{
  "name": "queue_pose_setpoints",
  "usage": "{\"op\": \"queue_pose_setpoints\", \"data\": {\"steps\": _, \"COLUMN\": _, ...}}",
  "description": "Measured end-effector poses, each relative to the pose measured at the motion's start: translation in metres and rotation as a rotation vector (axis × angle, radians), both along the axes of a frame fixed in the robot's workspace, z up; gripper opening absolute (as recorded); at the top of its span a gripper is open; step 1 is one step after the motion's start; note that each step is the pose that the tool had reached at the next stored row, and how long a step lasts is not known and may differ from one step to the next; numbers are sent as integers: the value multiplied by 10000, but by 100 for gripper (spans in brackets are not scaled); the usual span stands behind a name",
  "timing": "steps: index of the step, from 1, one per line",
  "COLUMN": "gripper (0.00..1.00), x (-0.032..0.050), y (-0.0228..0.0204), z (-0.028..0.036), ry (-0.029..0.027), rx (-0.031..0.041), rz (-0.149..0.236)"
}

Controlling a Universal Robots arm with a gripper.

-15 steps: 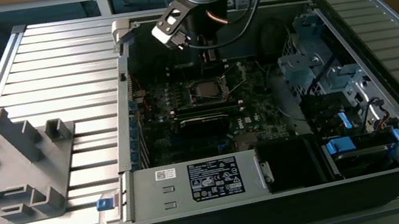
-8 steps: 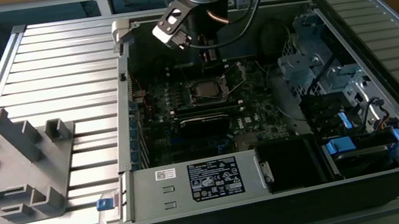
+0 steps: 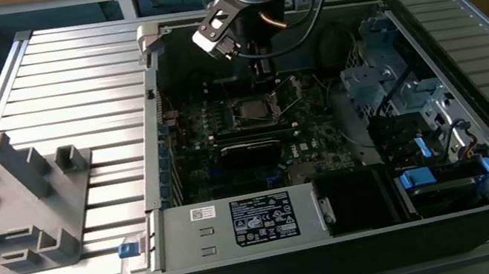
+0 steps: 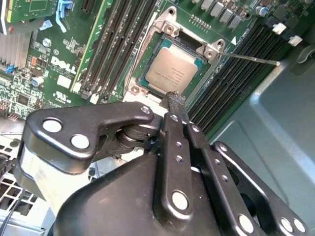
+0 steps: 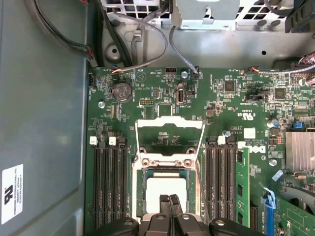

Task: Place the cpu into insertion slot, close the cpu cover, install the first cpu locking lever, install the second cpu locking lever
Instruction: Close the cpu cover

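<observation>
The cpu (image 4: 171,73) lies in the slot (image 4: 134,89), with the cover (image 5: 170,121) hinged open. The gripper (image 4: 175,100), narrow and empty, is at the cpu's edge.

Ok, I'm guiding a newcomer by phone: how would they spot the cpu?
Look inside the open computer case at the green motherboard. Between two banks of black slots lies the cpu: a smooth dull-silver square, unlike the windowed cover open beside it.

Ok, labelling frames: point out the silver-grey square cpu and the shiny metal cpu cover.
Silver-grey square cpu (image 4: 171,73): second wrist view, centre of its metal top.
Shiny silver cpu cover frame (image 5: 170,121): first wrist view, its free-end bar.
</observation>
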State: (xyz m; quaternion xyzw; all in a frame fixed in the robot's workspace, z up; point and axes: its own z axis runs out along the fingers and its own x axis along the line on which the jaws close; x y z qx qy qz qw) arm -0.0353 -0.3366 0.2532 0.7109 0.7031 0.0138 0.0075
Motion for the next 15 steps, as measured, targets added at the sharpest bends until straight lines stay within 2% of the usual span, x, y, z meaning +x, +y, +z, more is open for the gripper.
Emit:
{"op": "queue_pose_setpoints", "data": {"steps": 9, "gripper": 11, "x": 9, "y": 0, "z": 9, "ry": 0, "rx": 1, "rz": 3}}
{"op": "queue_pose_setpoints", "data": {"steps": 15, "gripper": 11, "x": 122, "y": 0, "z": 8, "ry": 0, "rx": 2, "rz": 1}}
